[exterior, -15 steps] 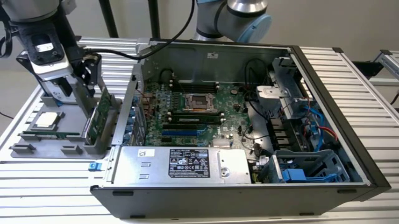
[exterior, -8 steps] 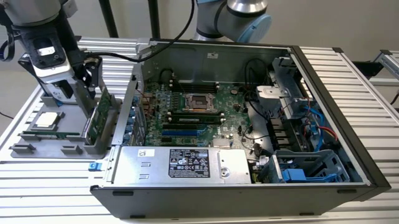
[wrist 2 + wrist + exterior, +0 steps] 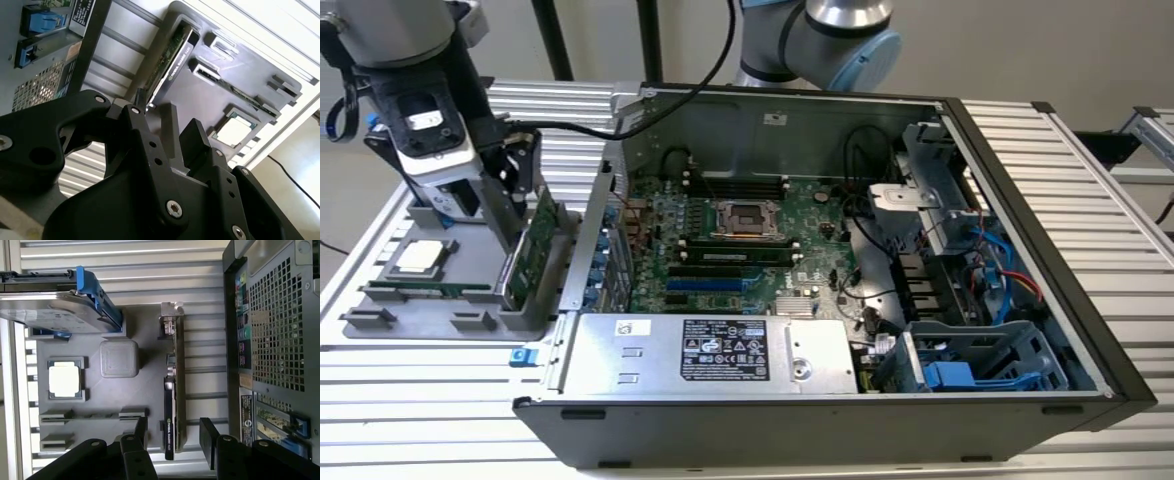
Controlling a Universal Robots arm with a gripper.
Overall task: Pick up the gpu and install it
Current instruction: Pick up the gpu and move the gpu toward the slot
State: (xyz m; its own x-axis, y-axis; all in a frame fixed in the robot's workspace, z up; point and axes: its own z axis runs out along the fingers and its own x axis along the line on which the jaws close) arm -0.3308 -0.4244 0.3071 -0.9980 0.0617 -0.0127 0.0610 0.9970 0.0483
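The gpu (image 3: 538,245) stands on its edge in a slot of the grey parts tray (image 3: 400,322), at the exterior view's left, beside the open computer case (image 3: 787,430). In the first wrist view the gpu (image 3: 173,390) runs as a thin strip with its silver bracket at one end. My gripper (image 3: 174,432) is open and hangs over the card's end, one black finger (image 3: 141,427) on each side, with a gap to the card on both. In the second wrist view the gpu (image 3: 172,55) lies beyond my fingers (image 3: 169,122).
The tray (image 3: 145,340) also holds a silver hard drive with blue rails (image 3: 55,305), a processor chip (image 3: 65,380) and a grey block (image 3: 119,358). The case's back wall (image 3: 280,340) stands close beside the card. Inside the case lies the motherboard (image 3: 734,250), with the power supply (image 3: 707,350) in front.
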